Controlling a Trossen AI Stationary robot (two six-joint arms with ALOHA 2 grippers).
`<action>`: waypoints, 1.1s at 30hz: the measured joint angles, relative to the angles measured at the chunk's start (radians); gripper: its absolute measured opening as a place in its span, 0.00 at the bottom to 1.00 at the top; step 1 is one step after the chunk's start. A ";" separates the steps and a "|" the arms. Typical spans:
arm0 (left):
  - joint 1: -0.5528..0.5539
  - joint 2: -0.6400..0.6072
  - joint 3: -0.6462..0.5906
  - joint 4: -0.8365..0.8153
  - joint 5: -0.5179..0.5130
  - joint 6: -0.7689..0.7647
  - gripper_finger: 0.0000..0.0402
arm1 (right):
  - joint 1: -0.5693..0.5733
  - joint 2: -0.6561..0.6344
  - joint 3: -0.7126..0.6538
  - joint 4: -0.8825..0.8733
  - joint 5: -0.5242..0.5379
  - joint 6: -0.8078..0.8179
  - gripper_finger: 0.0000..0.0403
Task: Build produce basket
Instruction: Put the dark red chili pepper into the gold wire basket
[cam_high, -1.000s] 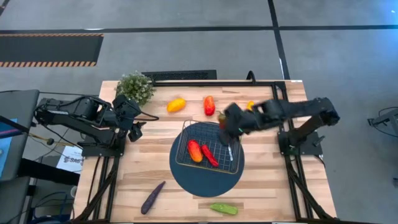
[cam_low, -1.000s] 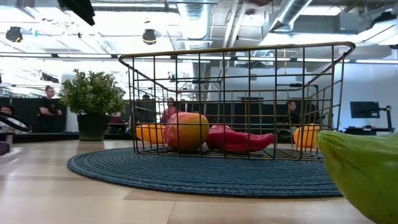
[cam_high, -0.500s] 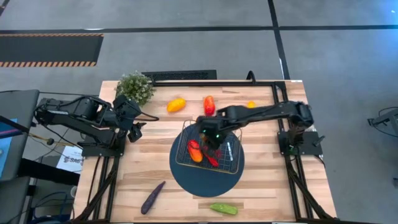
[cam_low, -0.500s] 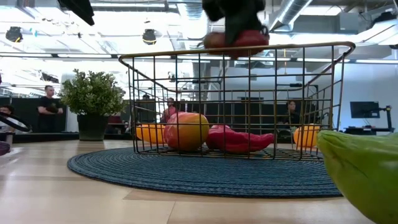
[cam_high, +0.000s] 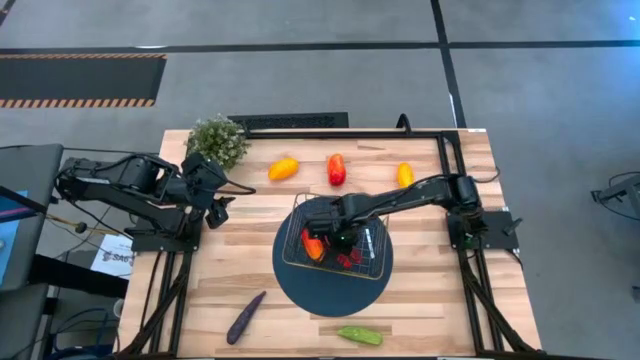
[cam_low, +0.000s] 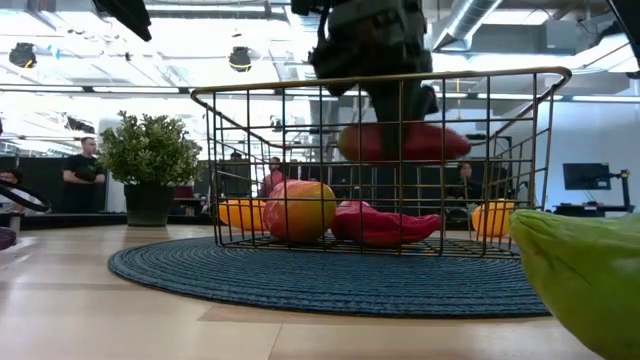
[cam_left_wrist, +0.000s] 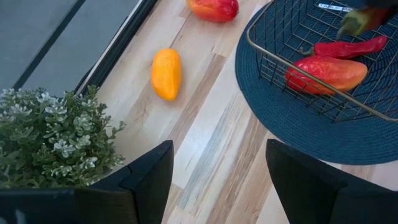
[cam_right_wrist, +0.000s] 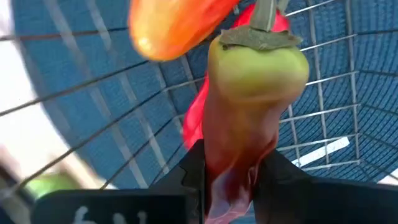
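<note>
Count, high view: two arms.

One wire basket (cam_high: 372, 262) on one dark-blue round mat (cam_high: 330, 297).

Peppers: three inside the basket rim, one of them clamped in the right gripper (cam_high: 343, 238).

Loose on the table: five pieces of produce, namely three beyond that gripper, two nearer the front edge.

One potted plant (cam_high: 217, 139).

Two dark, jointed arms were mounted on black frames at the table's 9 and 3 o'clock edges. The left gripper (cam_left_wrist: 214, 180) bore two broad, matte black, flat-faced fingers (cam_left_wrist: 148, 180).
</note>
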 joint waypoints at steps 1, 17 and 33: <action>0.000 0.000 0.000 0.000 0.000 0.000 0.60 | -0.001 0.010 0.000 0.001 0.014 0.005 0.19; 0.000 0.000 0.000 -0.001 0.013 -0.001 0.60 | -0.008 0.012 -0.024 0.005 0.139 0.132 0.19; 0.000 0.000 0.000 -0.002 0.018 0.002 0.60 | 0.010 0.057 -0.023 0.038 0.158 0.171 0.19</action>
